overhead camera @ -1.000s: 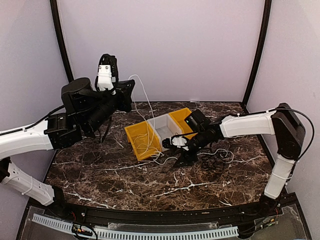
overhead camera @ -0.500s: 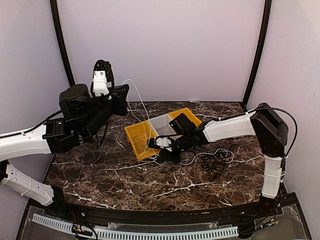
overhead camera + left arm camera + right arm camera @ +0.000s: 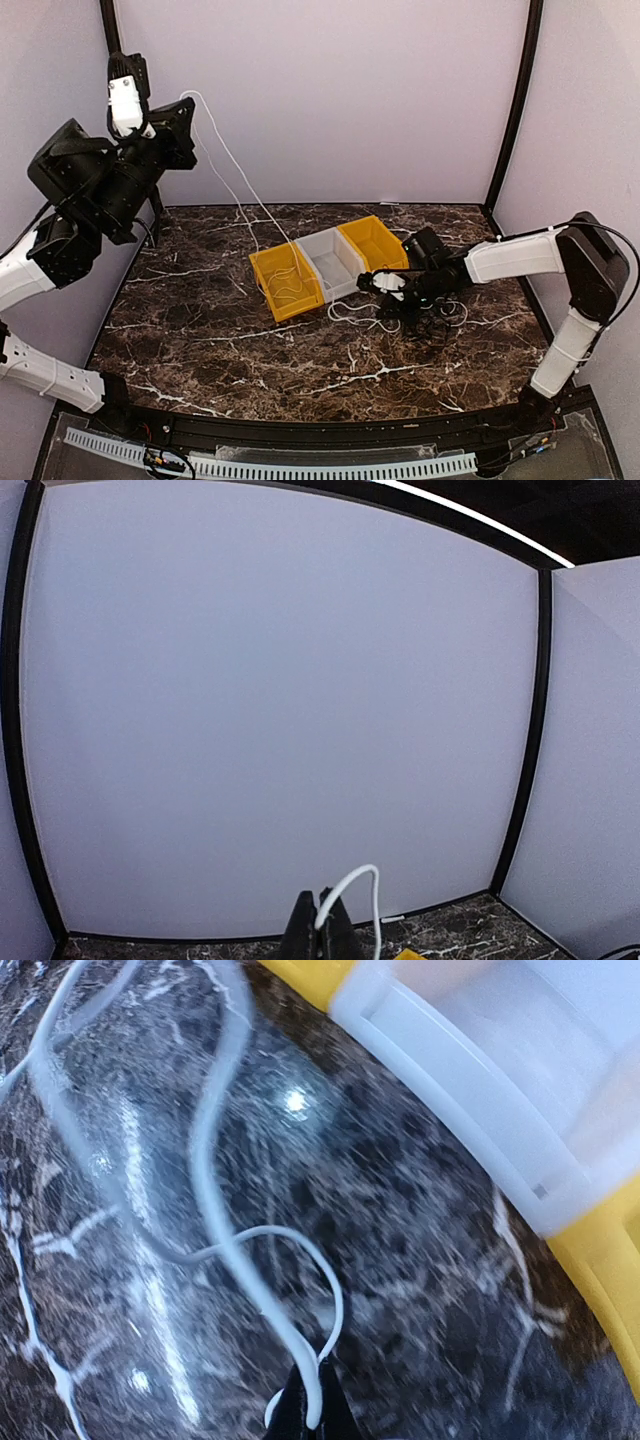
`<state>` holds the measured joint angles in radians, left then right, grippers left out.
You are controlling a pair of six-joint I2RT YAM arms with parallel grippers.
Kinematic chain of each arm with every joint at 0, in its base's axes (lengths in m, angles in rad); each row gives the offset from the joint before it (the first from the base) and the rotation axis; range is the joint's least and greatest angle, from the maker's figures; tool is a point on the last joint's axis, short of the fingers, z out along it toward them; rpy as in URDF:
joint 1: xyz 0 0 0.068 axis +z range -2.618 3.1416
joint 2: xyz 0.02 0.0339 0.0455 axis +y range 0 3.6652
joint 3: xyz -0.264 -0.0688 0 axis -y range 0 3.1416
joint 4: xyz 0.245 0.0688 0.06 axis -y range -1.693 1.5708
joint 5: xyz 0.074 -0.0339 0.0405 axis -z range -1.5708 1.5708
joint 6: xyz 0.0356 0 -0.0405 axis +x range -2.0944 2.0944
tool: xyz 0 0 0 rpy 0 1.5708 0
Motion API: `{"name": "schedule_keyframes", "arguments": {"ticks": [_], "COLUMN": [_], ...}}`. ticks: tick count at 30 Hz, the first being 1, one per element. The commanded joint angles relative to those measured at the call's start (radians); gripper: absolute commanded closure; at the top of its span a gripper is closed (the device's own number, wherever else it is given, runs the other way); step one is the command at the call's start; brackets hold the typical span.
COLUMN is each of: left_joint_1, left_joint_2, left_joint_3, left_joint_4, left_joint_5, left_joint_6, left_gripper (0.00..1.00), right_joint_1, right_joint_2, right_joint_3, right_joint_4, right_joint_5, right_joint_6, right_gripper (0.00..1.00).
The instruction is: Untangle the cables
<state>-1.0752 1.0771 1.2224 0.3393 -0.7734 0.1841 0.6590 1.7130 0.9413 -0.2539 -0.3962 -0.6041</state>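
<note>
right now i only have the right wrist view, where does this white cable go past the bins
Observer: The white cable passes over the left yellow bin and climbs to the left gripper, held high above the table.
Operator: is left clamped on it
Observer: Yes, the left wrist view shows its fingers shut on a loop of it.
Operator: anything else near my gripper
Observer: A loose black cable tangle lies beside the right gripper.

Marble table (image 3: 200, 340): bins (image 3: 372, 243), cables (image 3: 345, 318), seemingly tangled.
</note>
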Motion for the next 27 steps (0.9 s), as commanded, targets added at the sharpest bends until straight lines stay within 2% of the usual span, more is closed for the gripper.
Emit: {"name": "schedule_keyframes", "arguments": {"ticks": [1, 7, 13, 19, 23, 27], "left_joint_1": [0.004, 0.005, 0.005, 0.006, 0.007, 0.027], "left_joint_2": [-0.017, -0.001, 0.061, 0.178, 0.245, 0.286], "left_joint_3": [0.109, 0.191, 0.269, 0.352, 0.404, 0.426], "left_joint_4": [0.048, 0.069, 0.008, -0.130, -0.220, -0.283], "left_joint_5": [-0.020, 0.007, 0.035, 0.015, 0.005, 0.026], "left_joint_6": [0.128, 0.168, 0.154, 0.112, 0.073, 0.006], "left_gripper": [1.00, 1.00, 1.00, 1.00, 1.00, 1.00], "right_joint_1": [-0.100, -0.196, -0.215, -0.215, -0.215, -0.215], "right_joint_2": [-0.096, -0.144, -0.168, -0.272, -0.359, -0.437], "right_joint_3": [-0.062, -0.107, -0.108, -0.074, -0.062, -0.066], "right_joint_4": [-0.030, -0.036, -0.040, -0.137, -0.221, -0.258], "right_joint_5": [0.031, 0.048, 0.028, -0.049, -0.094, -0.113], "right_joint_6": [-0.023, -0.038, -0.024, -0.041, -0.067, -0.062], "right_gripper": [1.00, 1.00, 0.99, 0.64, 0.54, 0.49]}}
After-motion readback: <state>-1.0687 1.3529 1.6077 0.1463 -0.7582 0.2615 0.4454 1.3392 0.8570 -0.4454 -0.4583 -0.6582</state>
